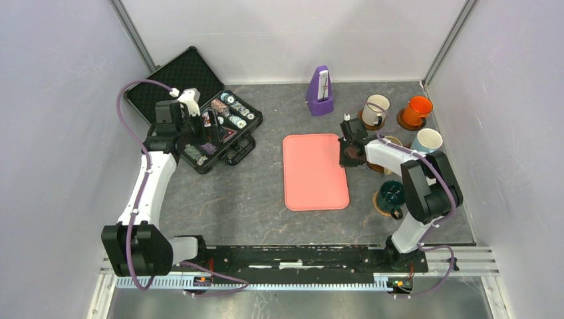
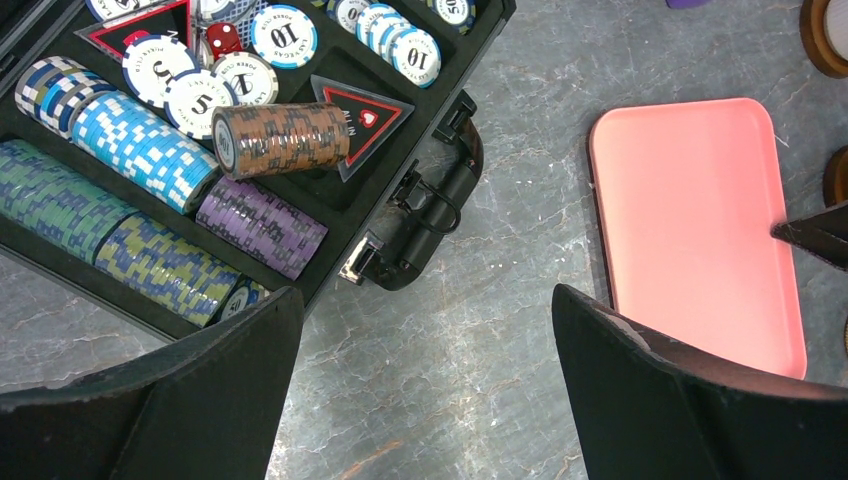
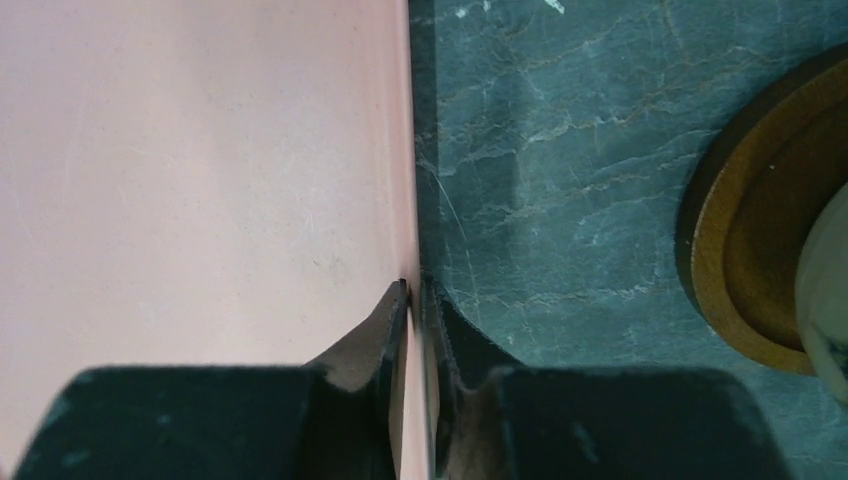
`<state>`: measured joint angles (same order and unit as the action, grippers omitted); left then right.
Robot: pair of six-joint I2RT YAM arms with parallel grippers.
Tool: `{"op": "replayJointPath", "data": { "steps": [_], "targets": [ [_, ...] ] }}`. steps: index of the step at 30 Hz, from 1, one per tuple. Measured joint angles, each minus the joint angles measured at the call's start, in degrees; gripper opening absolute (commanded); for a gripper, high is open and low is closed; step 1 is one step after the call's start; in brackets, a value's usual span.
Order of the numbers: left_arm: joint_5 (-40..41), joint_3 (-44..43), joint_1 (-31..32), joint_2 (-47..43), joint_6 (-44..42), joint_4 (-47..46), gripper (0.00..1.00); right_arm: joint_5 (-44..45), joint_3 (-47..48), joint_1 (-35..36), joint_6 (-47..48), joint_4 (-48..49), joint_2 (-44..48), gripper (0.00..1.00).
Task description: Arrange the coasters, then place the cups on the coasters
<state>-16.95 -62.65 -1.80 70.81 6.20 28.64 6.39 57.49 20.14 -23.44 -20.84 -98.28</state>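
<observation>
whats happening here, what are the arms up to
The right tool is shut on the right edge of the pink tray. The left tool hangs open beside the poker chip case, holding nothing. At the right, the orange mug sits on a coaster.

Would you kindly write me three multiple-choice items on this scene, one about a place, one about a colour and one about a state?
1. The metronome stands: A on the tray; B beyond its far edge; C before its near edge.
2. The mug nearest the far right corner is: A orange; B green; C black.
3. The right gripper is: A open above the tray; B shut on the tray's edge; C shut on a mug.
Answers: 1 B, the top view shows it past the tray's far side; 2 A, its orange shows plainly from above; 3 B, the right wrist view shows the tray's rim pinched in it.
</observation>
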Motion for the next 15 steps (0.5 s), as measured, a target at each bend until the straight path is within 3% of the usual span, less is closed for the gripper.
{"op": "replayJointPath", "data": {
  "steps": [5, 12, 15],
  "targets": [
    [-0.09, -0.02, 0.0, 0.55, 0.0, 0.0, 1.0, 0.55, -1.2, -0.02, -0.46, -0.76, 1.03, 0.41],
    [-0.13, -0.04, 0.0, 0.76, 0.0, 0.0, 1.0, 0.15, -2.62, -0.02, -0.7, -0.79, 3.06, 0.47],
    [-0.39, -0.13, 0.0, 0.79, -0.02, 0.13, 1.0, -0.59, -3.08, -0.02, -0.13, -0.76, 4.61, 0.79]
  ]
}}
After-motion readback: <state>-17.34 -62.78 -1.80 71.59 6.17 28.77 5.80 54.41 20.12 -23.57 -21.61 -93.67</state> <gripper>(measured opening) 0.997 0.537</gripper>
